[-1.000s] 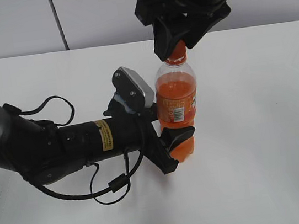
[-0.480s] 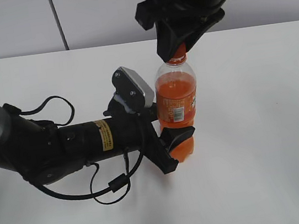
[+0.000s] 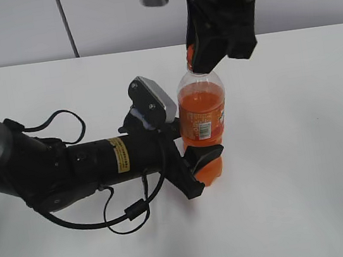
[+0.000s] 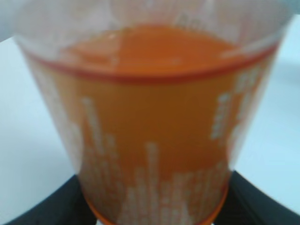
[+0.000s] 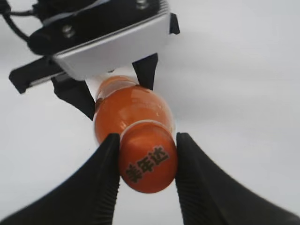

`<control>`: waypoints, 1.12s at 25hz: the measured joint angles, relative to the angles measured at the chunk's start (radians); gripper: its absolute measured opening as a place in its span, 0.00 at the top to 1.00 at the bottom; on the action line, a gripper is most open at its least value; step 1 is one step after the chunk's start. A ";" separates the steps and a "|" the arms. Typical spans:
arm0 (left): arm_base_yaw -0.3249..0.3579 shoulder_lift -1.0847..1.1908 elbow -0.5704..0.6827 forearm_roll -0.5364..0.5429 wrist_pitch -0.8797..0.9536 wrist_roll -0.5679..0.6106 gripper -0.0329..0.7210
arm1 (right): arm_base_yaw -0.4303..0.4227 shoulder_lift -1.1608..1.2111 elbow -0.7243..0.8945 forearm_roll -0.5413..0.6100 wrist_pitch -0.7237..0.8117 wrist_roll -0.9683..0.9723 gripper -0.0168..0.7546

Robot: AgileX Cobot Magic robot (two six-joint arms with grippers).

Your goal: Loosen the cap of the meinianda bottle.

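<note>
**Now: both hands on the bottle, cap in the grip**

Here we have the meinianda bottle (image 3: 203, 124) standing upright on the white counter (image 3: 302, 148). Our left hand (image 3: 197, 163) is clamped on its lower body from the side, we judge to keep it from spinning or tipping. Our right hand (image 5: 146, 164) comes down from above with its two black fingers (image 5: 101, 178) pressed against opposite sides of the cap (image 5: 148, 162), a hold that suits twisting it.

In the right wrist view the cap's orange top carries dark characters that read 美年达. The label (image 3: 203, 124) shows a white barcode patch; its small print is too fine to make out. Up close, the left wrist view shows only blurred white marks on the orange label.
</note>
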 joint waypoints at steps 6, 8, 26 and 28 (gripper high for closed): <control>0.000 0.000 0.000 0.000 0.000 0.000 0.42 | 0.000 0.000 0.000 0.000 0.000 -0.147 0.63; 0.000 0.000 0.000 0.000 0.000 0.000 0.42 | 0.000 0.000 0.000 0.000 0.000 -0.166 0.63; 0.000 0.000 0.000 -0.001 0.000 -0.001 0.42 | 0.000 -0.007 -0.110 0.031 0.008 -0.203 0.63; 0.000 0.000 0.000 -0.001 0.000 -0.001 0.42 | 0.000 -0.007 -0.136 0.031 0.008 -0.100 0.63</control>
